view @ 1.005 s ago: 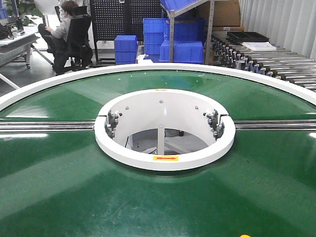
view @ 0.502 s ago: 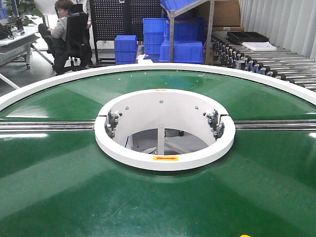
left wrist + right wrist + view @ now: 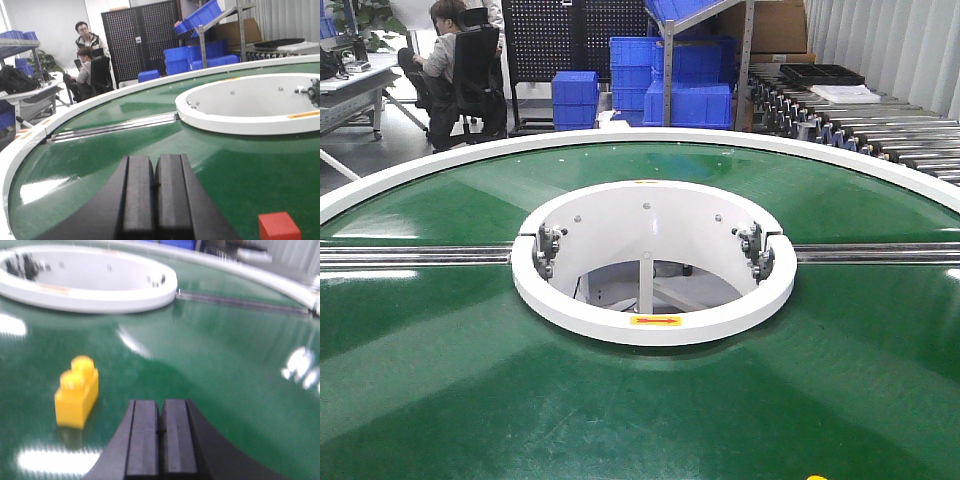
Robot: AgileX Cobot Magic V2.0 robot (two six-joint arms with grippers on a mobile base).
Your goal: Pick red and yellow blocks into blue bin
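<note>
The yellow block (image 3: 77,397), a studded brick, stands on the green belt in the right wrist view, left of and a little ahead of my right gripper (image 3: 161,407). That gripper is shut and holds nothing. A sliver of the yellow block (image 3: 817,478) shows at the bottom edge of the front view. The red block (image 3: 279,227) lies on the belt at the lower right of the left wrist view, right of my left gripper (image 3: 154,162). The left gripper is shut and holds nothing. The blue bin is out of view.
A white ring (image 3: 653,325) surrounds the opening at the middle of the round green table (image 3: 470,400). Metal rails (image 3: 415,256) run out from it to both sides. Ribbed blue crates (image 3: 688,103), a roller conveyor (image 3: 880,130) and a seated person (image 3: 460,65) are behind the table.
The seated person at the back has shifted in the chair. Nothing on the table has visibly moved.
</note>
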